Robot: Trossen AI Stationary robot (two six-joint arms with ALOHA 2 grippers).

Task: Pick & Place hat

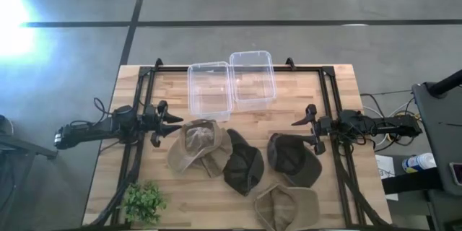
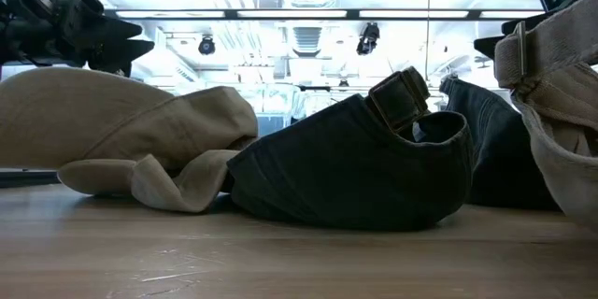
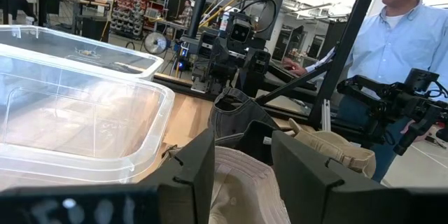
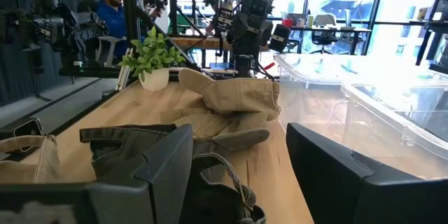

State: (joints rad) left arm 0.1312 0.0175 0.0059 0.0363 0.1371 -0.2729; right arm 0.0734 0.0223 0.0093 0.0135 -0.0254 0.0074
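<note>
Several hats lie on the wooden table. A tan hat (image 1: 198, 144) (image 2: 121, 121) lies left of centre, its edge against a dark hat (image 1: 242, 167) (image 2: 355, 168). A second dark hat (image 1: 292, 159) (image 4: 133, 147) lies to the right, and another tan hat (image 1: 286, 206) sits at the near edge. My left gripper (image 1: 173, 125) (image 3: 241, 161) is open and hovers just above the first tan hat's left edge. My right gripper (image 1: 303, 131) (image 4: 238, 161) is part open and hovers over the right dark hat's far right part. Neither touches a hat.
Two clear plastic bins (image 1: 209, 90) (image 1: 253, 79) stand side by side at the far middle of the table. A small green potted plant (image 1: 144, 202) sits at the near left corner. People show in the room beyond the table (image 3: 399, 28) (image 4: 112, 0).
</note>
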